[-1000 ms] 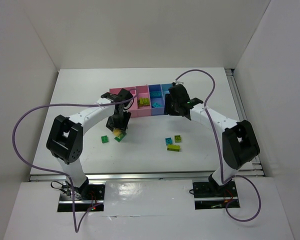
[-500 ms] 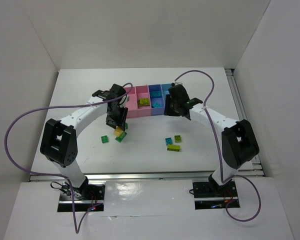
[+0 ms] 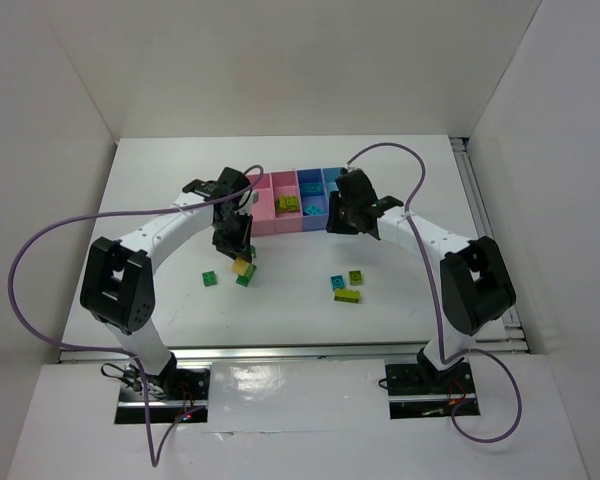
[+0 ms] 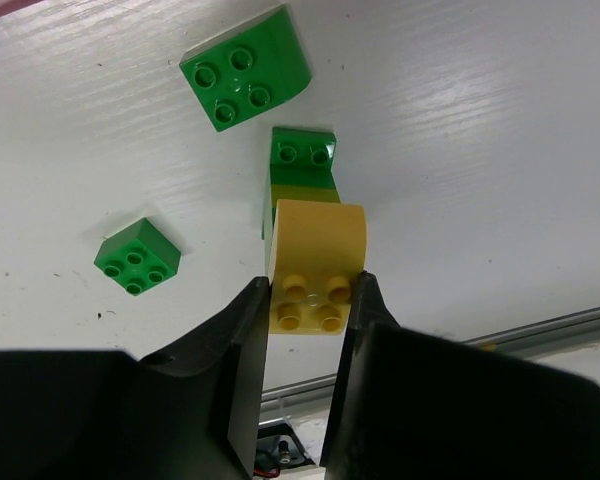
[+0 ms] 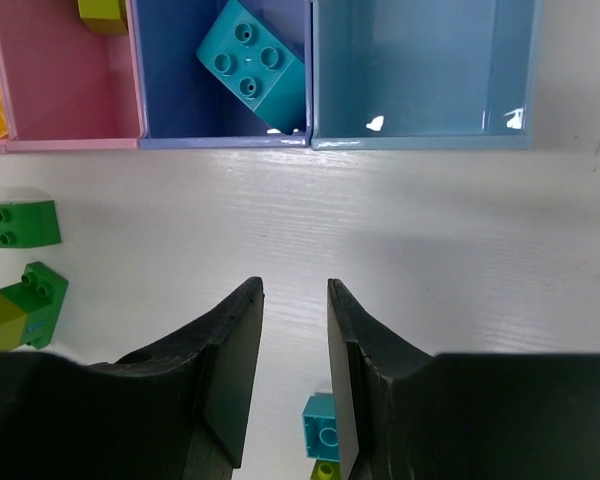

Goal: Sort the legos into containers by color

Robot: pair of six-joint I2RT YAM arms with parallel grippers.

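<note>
Lego (image 4: pixel 315 262), the yellow one, pinched on both smooth sides by the fingers of the left gripper (image 4: pixel 312 290), left of centre on the table (image 3: pixel 300 310), on the near side of the containers (image 3: pixel 311 228).
Firm up an even squeeze before lifting. Beware the green-and-lime stack (image 4: pixel 302 165) touching or just past its far end, likely to drag along. Raise straight up, clear the near wall, carry to the pink bins (image 5: pixel 70 143) at the row's left end, probably whichever shows yellow, and release low. Right gripper (image 5: pixel 295 290) over bare table by the blue-violet bin (image 5: pixel 220 143) holding a cyan lego (image 5: pixel 252 60), jaws a narrow slit apart, nothing between; leave parked.
</note>
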